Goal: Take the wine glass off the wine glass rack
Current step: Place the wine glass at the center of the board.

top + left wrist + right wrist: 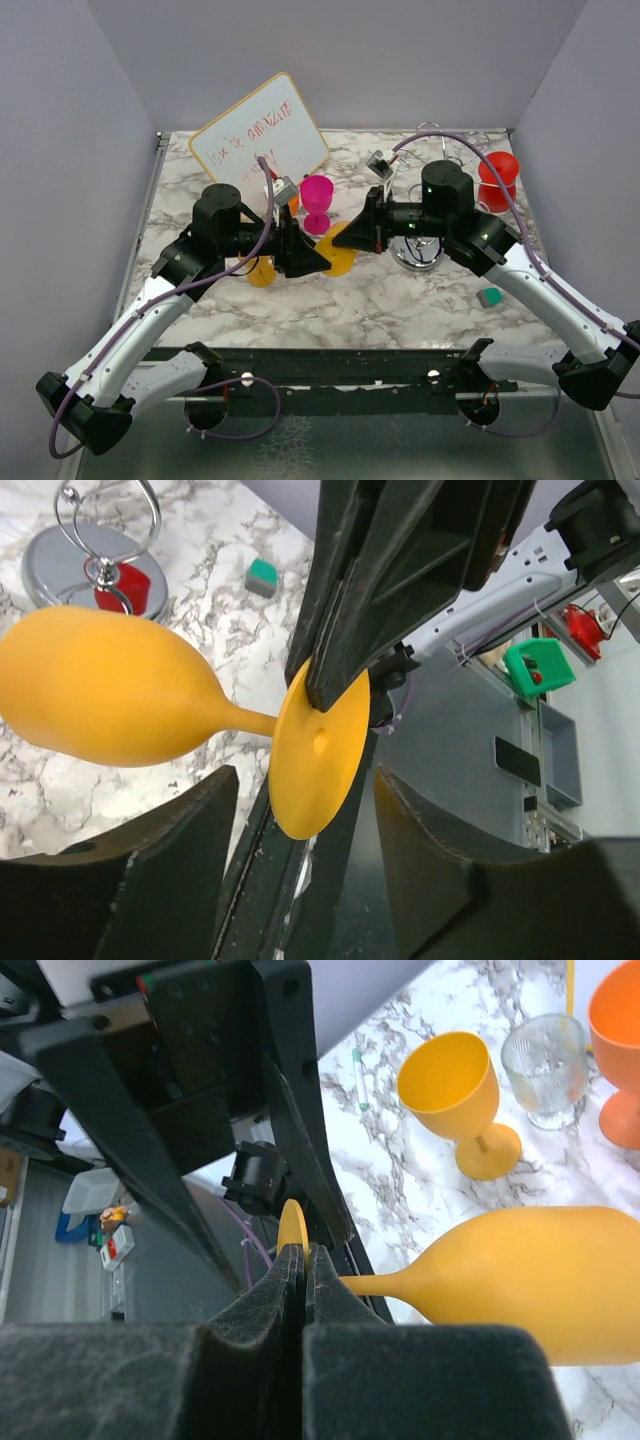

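Yellow wine glass (110, 690) lying sideways, right gripper (303, 1256) clamped on its foot rim, left gripper (305, 785) jaws apart either side of the foot

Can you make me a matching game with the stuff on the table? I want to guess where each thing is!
Things:
1. yellow wine glass between the arms
2. pink goblet
3. green block
4. whiteboard

Places:
A. at the back left of the table, with red writing on it
B. alone on the table's right side
C. sideways in the air, its foot pinched by the right gripper
D. standing upright near the table's middle

Pairs: 1-C, 2-D, 3-B, 4-A
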Motion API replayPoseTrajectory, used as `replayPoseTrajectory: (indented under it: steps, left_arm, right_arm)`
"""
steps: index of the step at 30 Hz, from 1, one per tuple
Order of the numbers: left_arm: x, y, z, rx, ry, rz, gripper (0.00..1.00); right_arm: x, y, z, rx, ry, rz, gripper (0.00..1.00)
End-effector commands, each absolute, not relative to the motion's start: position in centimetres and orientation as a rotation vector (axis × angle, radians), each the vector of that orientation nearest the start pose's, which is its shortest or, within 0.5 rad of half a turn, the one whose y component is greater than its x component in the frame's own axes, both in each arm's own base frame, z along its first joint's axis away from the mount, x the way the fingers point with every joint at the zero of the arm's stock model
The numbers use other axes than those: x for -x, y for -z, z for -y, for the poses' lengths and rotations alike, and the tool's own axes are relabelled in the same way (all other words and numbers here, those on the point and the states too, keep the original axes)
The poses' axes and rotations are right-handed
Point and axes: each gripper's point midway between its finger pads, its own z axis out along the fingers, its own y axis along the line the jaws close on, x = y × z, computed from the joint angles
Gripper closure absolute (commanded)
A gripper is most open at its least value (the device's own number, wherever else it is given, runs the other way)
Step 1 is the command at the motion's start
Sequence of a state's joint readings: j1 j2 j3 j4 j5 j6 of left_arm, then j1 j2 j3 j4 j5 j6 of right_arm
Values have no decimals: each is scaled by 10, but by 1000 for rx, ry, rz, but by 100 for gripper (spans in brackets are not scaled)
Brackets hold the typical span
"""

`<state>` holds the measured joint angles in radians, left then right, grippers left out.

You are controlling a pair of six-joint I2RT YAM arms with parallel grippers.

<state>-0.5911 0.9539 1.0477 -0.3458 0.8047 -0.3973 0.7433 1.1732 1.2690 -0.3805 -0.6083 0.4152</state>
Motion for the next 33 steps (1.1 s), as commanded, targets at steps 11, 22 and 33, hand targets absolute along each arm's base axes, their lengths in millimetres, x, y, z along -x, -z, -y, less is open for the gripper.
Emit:
replayPoseTrajectory:
  steps: [11, 22, 33]
  left_arm:
    - [-149, -324, 260, -842, 1331, -1816, 100]
    - [-150, -328, 252, -837, 1257, -1765, 100]
    - [-141, -334, 248, -877, 1259, -1734, 100]
  right_arm:
    - [-154, -353, -323, 969, -1400, -1727, 80]
    - [-133, -311, -328, 1088, -1307, -1815, 53]
    - [-132, -336, -335, 1071, -1312, -1622, 82]
